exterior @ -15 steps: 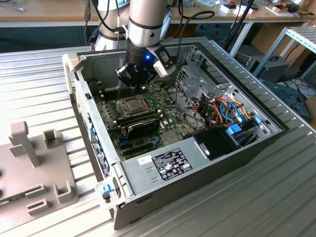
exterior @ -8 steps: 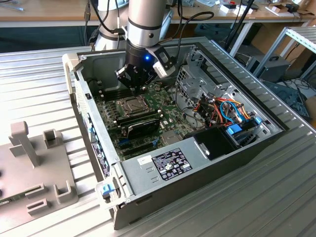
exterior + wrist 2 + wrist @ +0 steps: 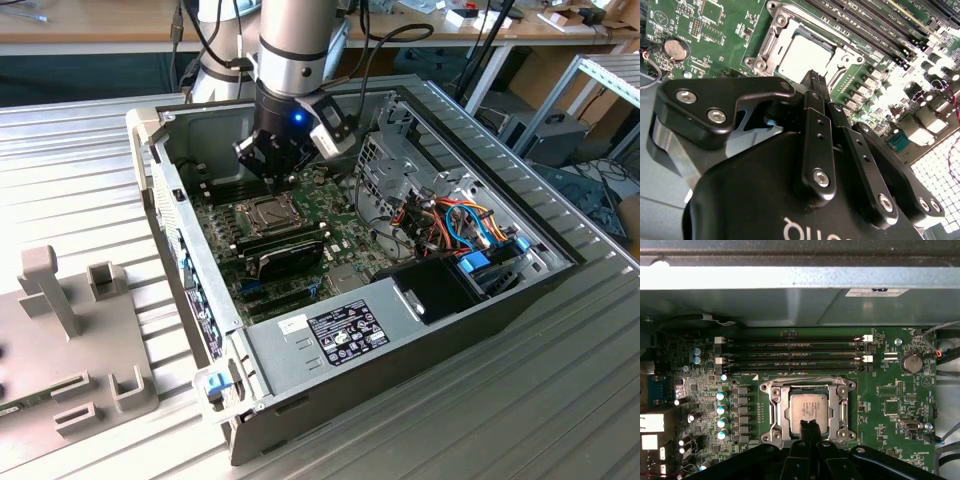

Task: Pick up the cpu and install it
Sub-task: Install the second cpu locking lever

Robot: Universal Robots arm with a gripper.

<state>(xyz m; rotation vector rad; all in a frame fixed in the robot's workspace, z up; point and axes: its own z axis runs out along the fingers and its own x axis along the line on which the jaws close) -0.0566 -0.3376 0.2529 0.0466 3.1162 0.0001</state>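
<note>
My tool (image 3: 808, 427) hovers just above the cpu (image 3: 807, 410), fingers pressed together and gripping nothing. The cpu lies flat in the socket (image 3: 808, 410) on the motherboard (image 3: 890, 405), inside the computer case (image 3: 420, 350).

Even, bright room light is falling across the exterior view, and a blue lamp (image 3: 297, 119) is glowing on the arm. In the second wrist view, the motherboard (image 3: 920, 107) is washing out white, while the gripper (image 3: 812, 82) is looming soft and shadowed.
</note>
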